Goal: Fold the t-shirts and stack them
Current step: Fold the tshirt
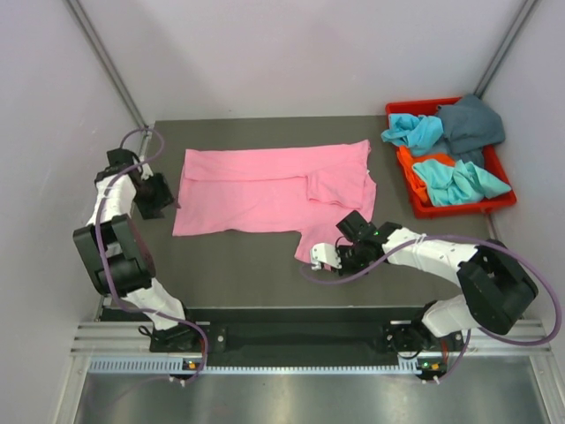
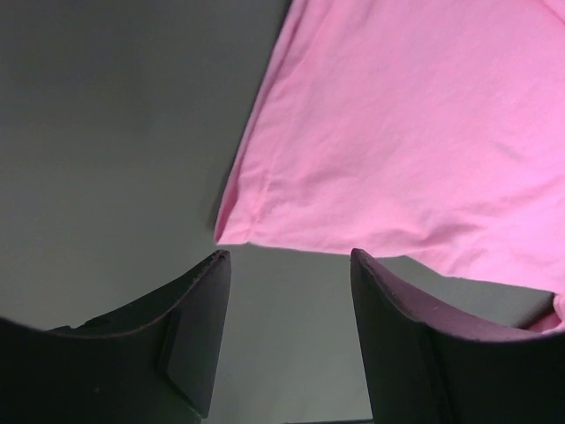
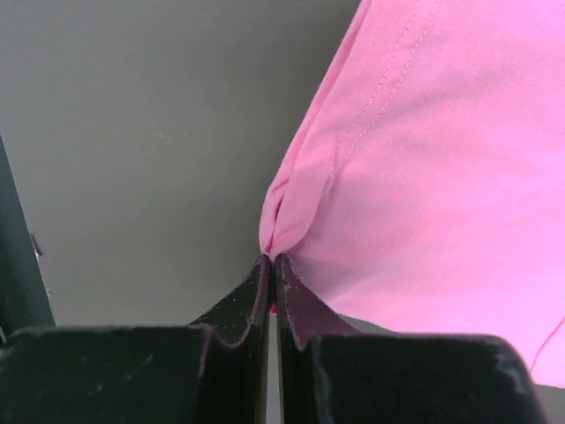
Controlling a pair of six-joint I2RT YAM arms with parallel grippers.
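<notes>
A bright pink t-shirt (image 1: 265,190) lies spread on the dark table, its right side partly folded over. My right gripper (image 1: 325,256) is shut on the shirt's near right corner; the right wrist view shows the pink hem (image 3: 291,212) pinched between its tips (image 3: 274,258). My left gripper (image 1: 159,196) is open and empty just left of the shirt's left edge; in the left wrist view the shirt's corner (image 2: 231,231) lies just beyond its fingers (image 2: 199,309). Turquoise (image 1: 459,179), dark teal-grey (image 1: 472,119) and orange (image 1: 413,168) shirts are heaped in the bin.
A red plastic bin (image 1: 459,208) stands at the table's back right corner. White walls close in left, right and behind. The table's dark surface (image 1: 229,265) shows in front of the shirt.
</notes>
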